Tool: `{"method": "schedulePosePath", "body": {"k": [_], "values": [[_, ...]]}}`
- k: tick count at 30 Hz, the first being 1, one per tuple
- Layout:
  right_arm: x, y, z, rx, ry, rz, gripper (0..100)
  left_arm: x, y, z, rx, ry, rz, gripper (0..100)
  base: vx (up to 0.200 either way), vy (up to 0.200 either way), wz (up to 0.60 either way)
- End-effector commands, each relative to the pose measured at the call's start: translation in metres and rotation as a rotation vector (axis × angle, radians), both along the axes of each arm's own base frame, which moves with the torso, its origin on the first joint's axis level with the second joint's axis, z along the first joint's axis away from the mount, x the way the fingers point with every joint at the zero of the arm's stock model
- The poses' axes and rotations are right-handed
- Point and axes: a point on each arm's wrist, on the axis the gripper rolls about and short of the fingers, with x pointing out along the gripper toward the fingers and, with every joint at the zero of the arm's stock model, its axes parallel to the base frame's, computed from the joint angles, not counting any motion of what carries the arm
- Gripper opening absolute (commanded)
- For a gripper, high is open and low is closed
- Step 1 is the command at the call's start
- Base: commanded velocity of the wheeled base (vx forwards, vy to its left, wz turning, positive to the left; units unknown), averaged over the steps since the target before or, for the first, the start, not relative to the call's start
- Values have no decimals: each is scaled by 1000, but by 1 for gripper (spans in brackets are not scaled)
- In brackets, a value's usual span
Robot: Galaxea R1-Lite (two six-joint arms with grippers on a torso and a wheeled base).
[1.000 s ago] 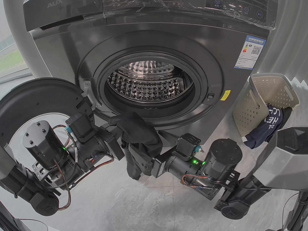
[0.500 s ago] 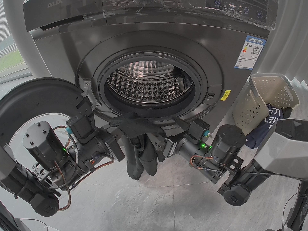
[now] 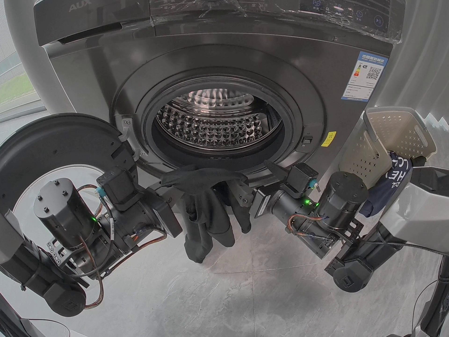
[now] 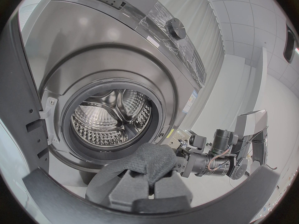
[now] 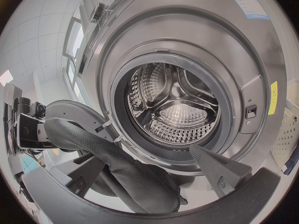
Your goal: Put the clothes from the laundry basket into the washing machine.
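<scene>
We've got the left gripper (image 4: 152, 184) clamped on the dark grey garment (image 3: 206, 202), dangling just under the opening of the washing machine (image 3: 280, 62), outside the drum (image 3: 217, 118). The right gripper (image 5: 143, 154) is spread wide, one finger (image 5: 81, 174) half buried under cloth. The right arm (image 3: 421, 211) partly hides the navy garment (image 3: 388, 186) in the laundry basket (image 3: 397, 132).

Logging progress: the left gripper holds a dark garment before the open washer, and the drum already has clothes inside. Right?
No: the drum is empty, bare metal in the right wrist view. The left gripper does hold the dark garment before the open washer.
</scene>
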Motion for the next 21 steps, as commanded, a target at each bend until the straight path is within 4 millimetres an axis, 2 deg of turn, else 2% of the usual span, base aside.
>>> {"method": "schedulePosePath", "body": {"k": [1,4,7,12,20,21], "values": [[-1,6,-4,-3,4,13,100,-1,-1,1,-4,-4,-7,0,0,0,0],[2,19,-21,-23,27,35,100,-1,-1,2,-6,-7,-7,0,0,0,0],[4,29,-29,-28,31,50,100,-1,0,3,-10,-10,-6,0,0,0,0],[13,32,-42,-42,42,38,100,-1,-1,4,-12,-13,-6,0,0,0,0],[16,32,-35,-20,25,35,100,-1,-1,3,-9,-8,-6,0,0,0,0],[15,32,-33,-15,21,36,0,-1,-1,2,-6,-5,-6,0,0,0,0]]}}
